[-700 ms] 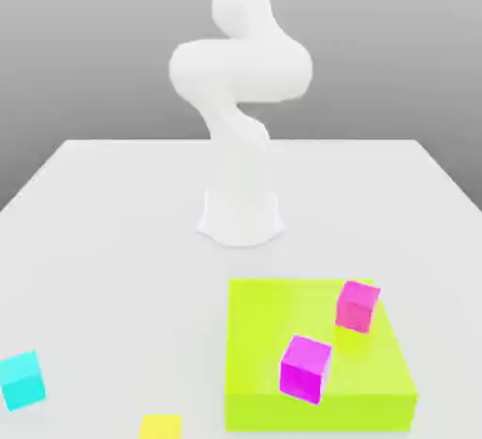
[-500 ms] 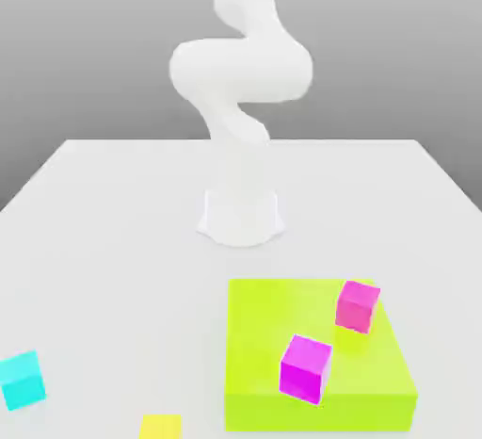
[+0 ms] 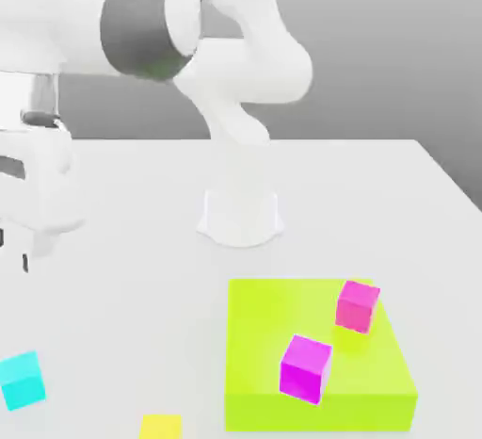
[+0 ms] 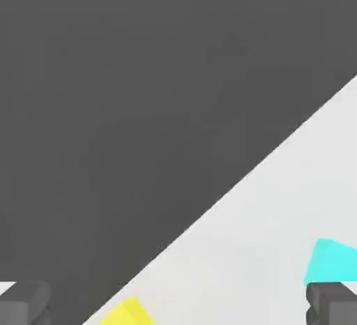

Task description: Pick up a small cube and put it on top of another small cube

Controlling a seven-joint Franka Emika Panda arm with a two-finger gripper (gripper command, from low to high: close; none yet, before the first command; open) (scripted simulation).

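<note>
Arm swung into exterior view's left; gripper [image 4: 178, 303] spread, empty. Cyan cube [image 3: 22, 380] to be centred between fingers before descent.

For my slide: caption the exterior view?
White arm swings over table; two magenta cubes on green block.

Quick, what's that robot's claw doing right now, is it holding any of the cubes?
Gripper: open and empty, holding no cube; the cyan cube and yellow cube sit on the table.
</note>
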